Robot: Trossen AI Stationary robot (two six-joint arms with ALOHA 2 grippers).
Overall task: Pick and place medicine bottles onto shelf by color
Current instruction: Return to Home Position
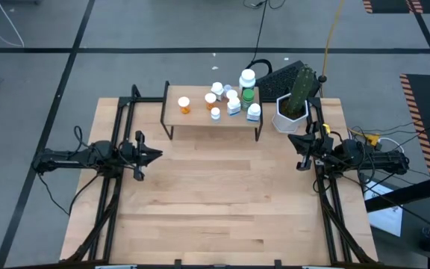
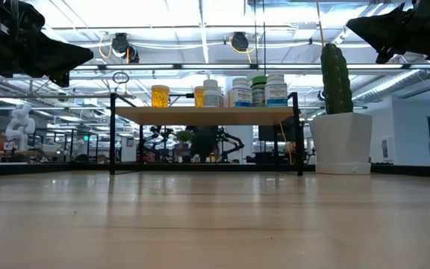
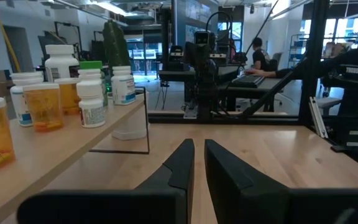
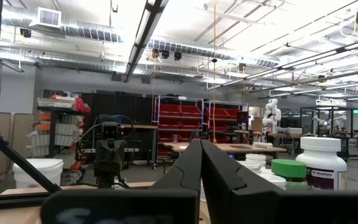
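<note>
You have the medicine bottles (image 1: pixel 233 104) all standing on the shelf (image 1: pixel 194 118), a low light-wood board on thin black legs at the far edge of the table (image 1: pixel 215 202), just beside the white cactus planter (image 1: pixel 291 112). They are small cylinders, mostly with white caps. One orange bottle (image 1: pixel 184 105) stands apart toward the shelf's left end, and a second orange one is next to the white ones crowded in the middle. The green bottle (image 1: pixel 247 95) and the tall white bottle (image 1: pixel 247 77) are toward the right end. From above, the middle cluster sits so tightly that you cannot count it with certainty, and no label can be read. From table height, several bottles overlap one another. In the left wrist view the nearest orange bottle is cut off by the picture's edge. In the right wrist view the arm's own body hides the bottles' lower halves. Your left tool (image 3: pixel 199 146) hangs above the table's left side, well apart from the shelf, its fingers drawn together to a thin slit and holding nothing. Your right tool (image 4: pixel 201 144) hangs above the right side near the planter, clenched and empty.
</note>
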